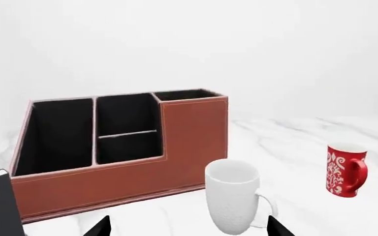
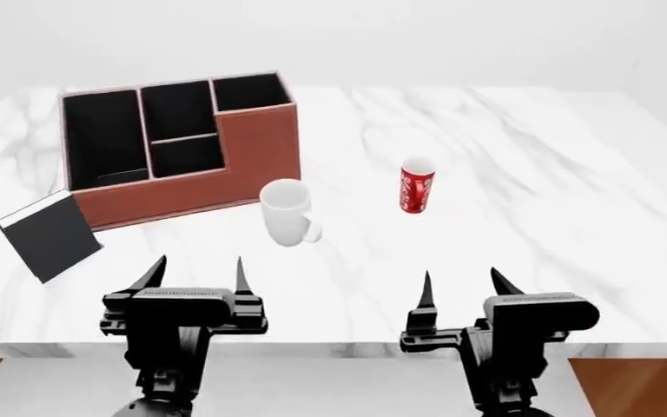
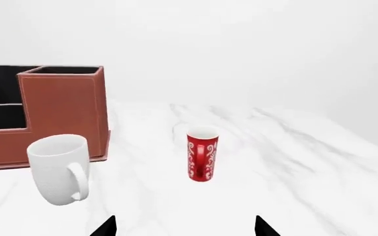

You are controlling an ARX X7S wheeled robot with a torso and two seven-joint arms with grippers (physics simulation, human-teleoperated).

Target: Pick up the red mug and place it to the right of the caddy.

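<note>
The red mug (image 2: 416, 186) with white markings stands upright on the marble table, right of the white mug and well right of the caddy (image 2: 261, 143). It also shows in the right wrist view (image 3: 202, 155) and the left wrist view (image 1: 344, 170). The reddish-brown caddy also shows in the left wrist view (image 1: 192, 142) and the right wrist view (image 3: 61, 108). My left gripper (image 2: 197, 276) is open and empty near the table's front edge. My right gripper (image 2: 462, 291) is open and empty, in front of the red mug and well short of it.
A white mug (image 2: 286, 212) stands just in front of the caddy's right end. A black book (image 2: 48, 234) lies at the caddy's front left corner. The marble table (image 2: 565, 174) spreads to the right of the red mug.
</note>
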